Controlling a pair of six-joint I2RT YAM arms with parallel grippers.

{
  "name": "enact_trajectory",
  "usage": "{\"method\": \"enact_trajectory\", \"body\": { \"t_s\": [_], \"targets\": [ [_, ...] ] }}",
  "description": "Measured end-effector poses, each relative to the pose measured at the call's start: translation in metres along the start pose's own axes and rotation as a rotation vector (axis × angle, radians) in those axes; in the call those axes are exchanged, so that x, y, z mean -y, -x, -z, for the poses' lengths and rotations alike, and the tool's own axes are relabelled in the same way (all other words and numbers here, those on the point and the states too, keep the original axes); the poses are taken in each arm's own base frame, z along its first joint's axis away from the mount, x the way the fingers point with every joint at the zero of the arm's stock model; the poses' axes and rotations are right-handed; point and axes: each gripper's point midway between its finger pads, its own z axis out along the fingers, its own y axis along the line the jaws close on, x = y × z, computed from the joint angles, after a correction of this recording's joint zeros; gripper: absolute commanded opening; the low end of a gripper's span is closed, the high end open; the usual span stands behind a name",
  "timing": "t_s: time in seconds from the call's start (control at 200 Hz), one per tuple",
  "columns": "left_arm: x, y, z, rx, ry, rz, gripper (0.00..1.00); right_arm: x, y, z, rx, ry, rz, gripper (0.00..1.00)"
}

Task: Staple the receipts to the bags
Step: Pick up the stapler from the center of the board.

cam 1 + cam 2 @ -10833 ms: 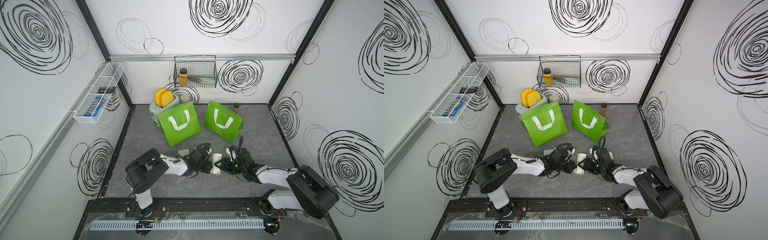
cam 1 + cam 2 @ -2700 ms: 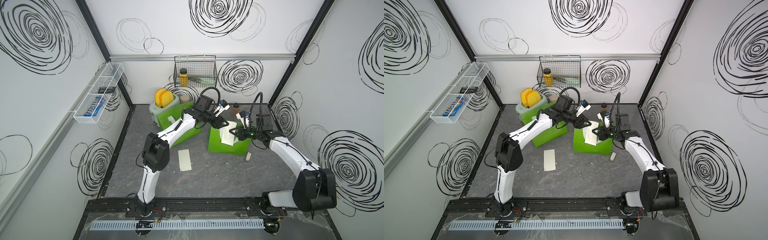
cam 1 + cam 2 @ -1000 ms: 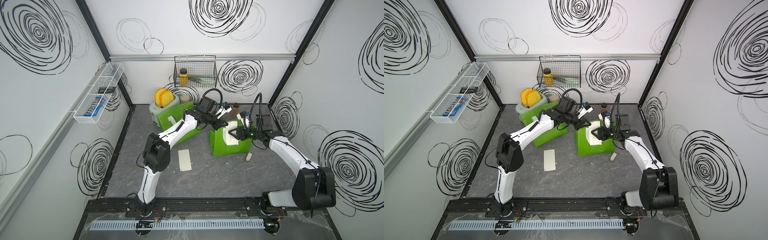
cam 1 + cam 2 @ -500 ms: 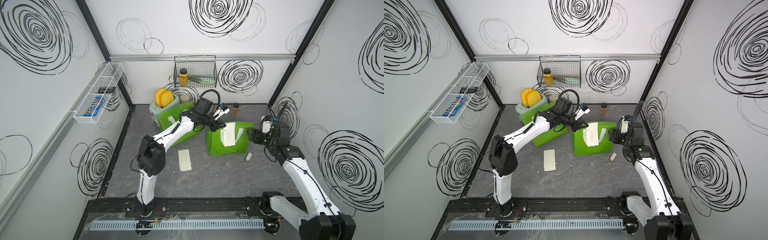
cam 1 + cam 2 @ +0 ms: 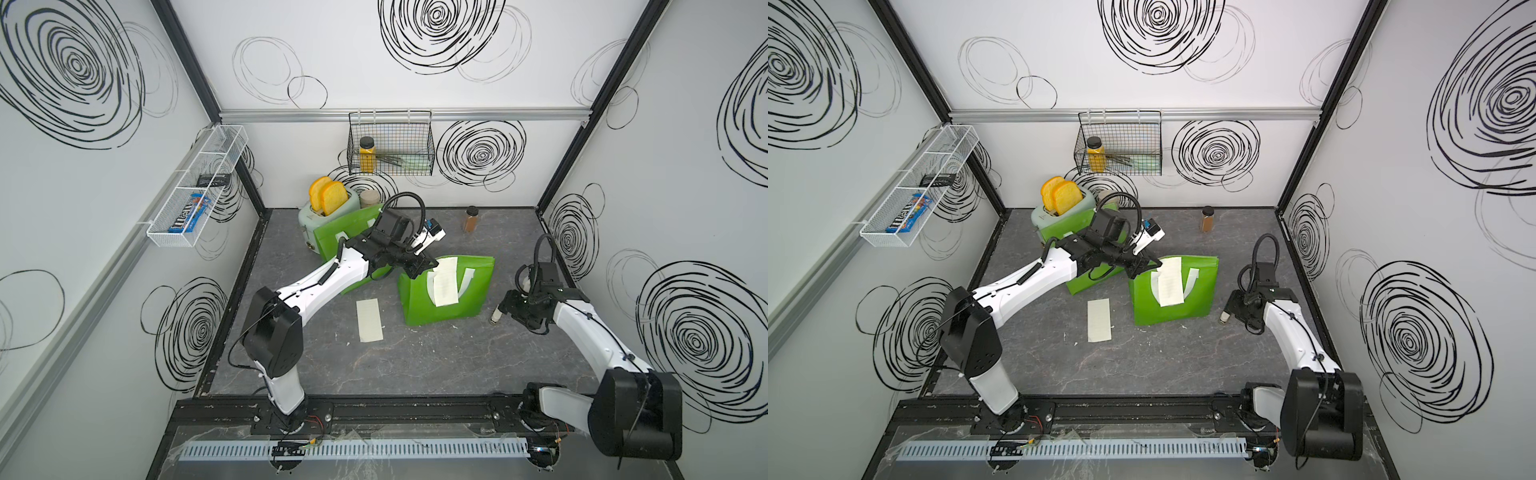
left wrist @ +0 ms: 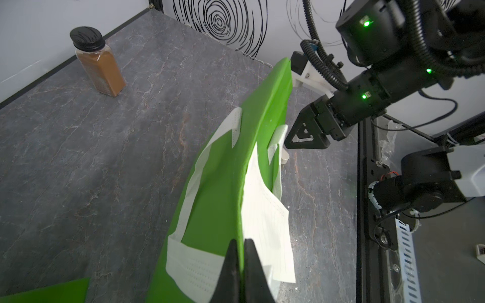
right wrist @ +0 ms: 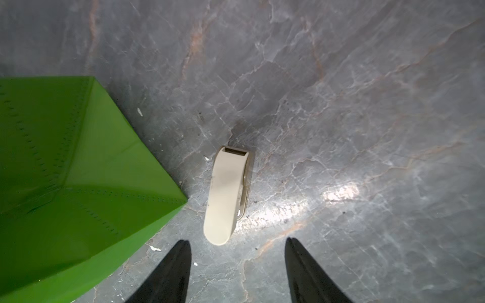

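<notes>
A green bag [image 5: 453, 305] [image 5: 1177, 303] stands tilted mid-table with a white receipt [image 5: 444, 284] [image 6: 265, 217] draped down its front. My left gripper [image 5: 419, 270] [image 6: 241, 249] is shut on that bag's top edge beside the receipt; I cannot tell whether the paper is pinched too. The other bag [image 5: 336, 235] leans behind the left arm. Another receipt [image 5: 369, 320] [image 5: 1099, 320] lies flat on the table. My right gripper [image 5: 505, 309] [image 7: 236, 241] hangs open just above a beige stapler [image 5: 495, 316] [image 7: 227, 194], right of the bag, holding nothing.
A toaster with toast [image 5: 328, 203] stands at the back left, against the far bag. A brown spice jar [image 5: 471, 218] stands near the back wall. A wire basket [image 5: 390, 143] hangs on the back wall and a white wire shelf [image 5: 195, 187] on the left wall.
My right gripper has left the bag's front, swung right and come down over the stapler. The bag has settled tilted, the receipt still on it. The left gripper has closed on the bag's top edge.
</notes>
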Motion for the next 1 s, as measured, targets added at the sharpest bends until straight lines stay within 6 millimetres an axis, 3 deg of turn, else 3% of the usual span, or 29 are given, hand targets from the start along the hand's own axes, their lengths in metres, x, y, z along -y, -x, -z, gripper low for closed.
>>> {"method": "enact_trajectory", "body": {
  "t_s": [0.3, 0.475, 0.786, 0.996],
  "targets": [
    [0.003, -0.003, 0.001, 0.012, 0.001, -0.012, 0.0, -0.003, 0.008, -0.031, -0.203, -0.047, -0.035, 0.56],
    [0.004, -0.004, 0.003, 0.013, 0.005, -0.018, 0.0, -0.002, 0.005, -0.035, -0.267, -0.063, -0.031, 0.45],
    [0.0, -0.003, 0.005, 0.019, 0.009, -0.017, 0.0, -0.003, 0.003, -0.04, -0.333, -0.075, -0.021, 0.44],
    [-0.001, -0.003, 0.006, 0.02, 0.009, -0.015, 0.0, -0.002, 0.001, -0.04, -0.35, -0.077, -0.011, 0.26]
  ]
}}
